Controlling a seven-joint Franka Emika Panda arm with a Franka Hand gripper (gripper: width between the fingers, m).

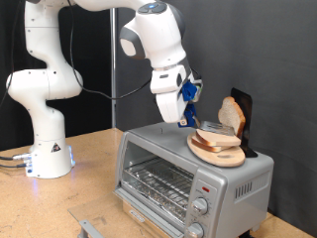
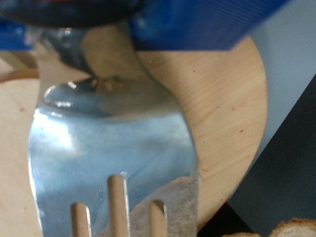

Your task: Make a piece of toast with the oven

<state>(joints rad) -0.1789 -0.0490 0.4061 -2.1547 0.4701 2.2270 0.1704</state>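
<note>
Hovering over the oven (image 1: 188, 174), the tool (image 1: 187, 121) pinches a spatula (image 2: 118, 158) near the toast (image 1: 220, 139); no legible writing.

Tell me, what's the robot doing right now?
Gripper above oven top, beside wooden plate. Metal spatula at fingers. Toast on plate; second slice upright behind. Oven door open.

Pincer (image 1: 185, 119) low, arm bent downward

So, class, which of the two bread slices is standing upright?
The upright slice stands on edge behind the wooden plate; the flat slice lies on that plate.
</note>
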